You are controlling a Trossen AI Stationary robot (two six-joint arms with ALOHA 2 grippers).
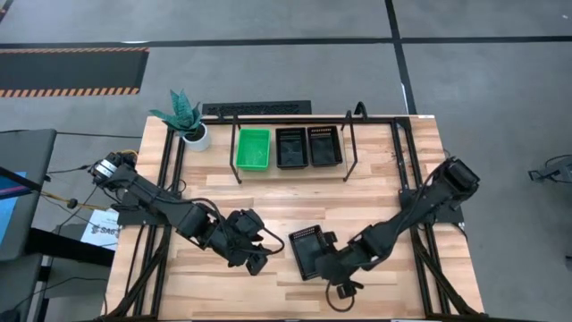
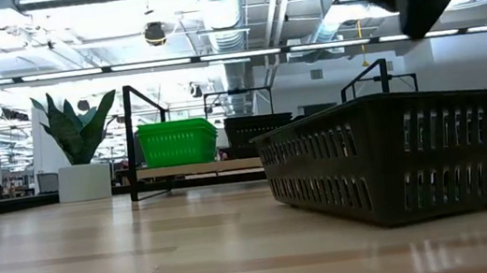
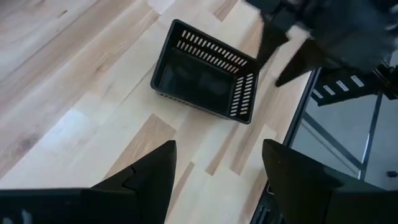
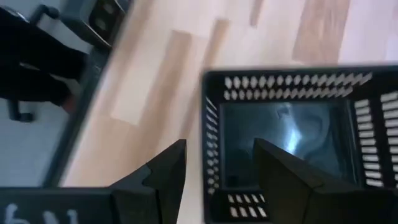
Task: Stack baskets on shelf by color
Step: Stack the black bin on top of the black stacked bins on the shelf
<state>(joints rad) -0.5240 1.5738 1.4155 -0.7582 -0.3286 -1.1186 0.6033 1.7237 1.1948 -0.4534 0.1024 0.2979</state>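
A black basket (image 1: pixel 308 250) rests flat on its bottom on the table's near middle, open side up; the low view shows it close up (image 2: pixel 397 159). My right gripper (image 4: pixel 219 146) hangs open just above its near-right end, one end wall (image 4: pixel 211 155) below the gap, fingers clear of it. My left gripper (image 1: pixel 257 261) stands open to the basket's left, raised off the table, with nothing between its fingers (image 3: pixel 217 146). On the shelf (image 1: pixel 350 148) at the far side sit a green basket (image 1: pixel 253 148) and two black baskets (image 1: pixel 291 148) (image 1: pixel 323 146) in a row.
A potted plant (image 1: pixel 189 121) stands left of the shelf. Black frame tubes (image 1: pixel 407 179) run along both sides of the table. Bare wood (image 1: pixel 268 201) lies between the shelf and the loose basket.
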